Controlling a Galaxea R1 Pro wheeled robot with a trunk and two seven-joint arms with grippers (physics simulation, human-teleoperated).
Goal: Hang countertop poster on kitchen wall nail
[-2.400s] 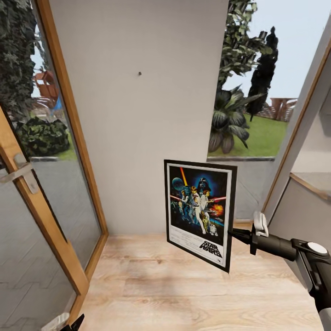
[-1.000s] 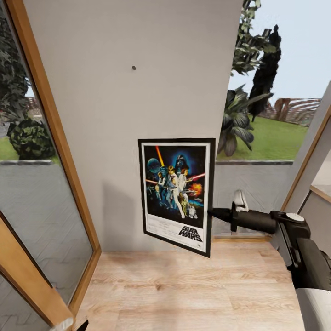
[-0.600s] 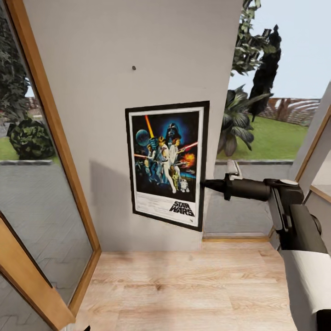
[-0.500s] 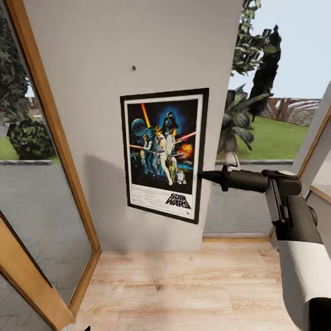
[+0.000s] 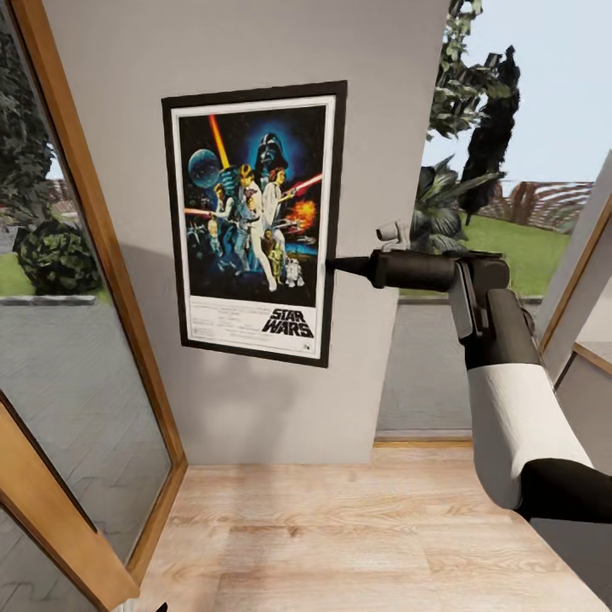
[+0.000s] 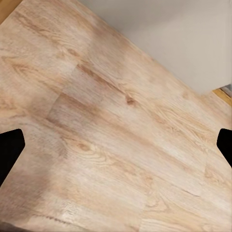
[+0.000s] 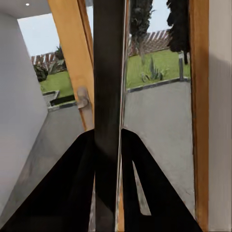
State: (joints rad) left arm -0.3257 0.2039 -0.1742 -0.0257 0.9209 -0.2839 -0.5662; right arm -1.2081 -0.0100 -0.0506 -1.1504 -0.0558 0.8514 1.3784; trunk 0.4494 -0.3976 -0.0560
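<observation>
The poster [image 5: 251,221], black-framed with colourful figures and a "STAR WARS" logo, stands upright and flat against the grey wall [image 5: 382,102], slightly tilted. My right gripper [image 5: 333,263] is shut on the middle of its right edge, arm reaching in from the right. In the right wrist view the poster's edge [image 7: 108,72] is a dark vertical band pinched between the fingers of the right gripper [image 7: 108,154]. The wall nail is hidden. The kitchen countertop is out of view. My left gripper [image 6: 116,147] is open over the wooden floor [image 6: 121,121], holding nothing.
A glass door with a wooden frame [image 5: 93,238] stands close on the left. Right of the wall panel is a window [image 5: 493,170] onto a garden. A wood-edged ledge [image 5: 595,357] juts in at the far right. Wooden floor [image 5: 357,527] lies below.
My right arm has lifted the poster up and to the left along the wall. It now covers the spot where a small nail showed. The camera has held still for the last second.
</observation>
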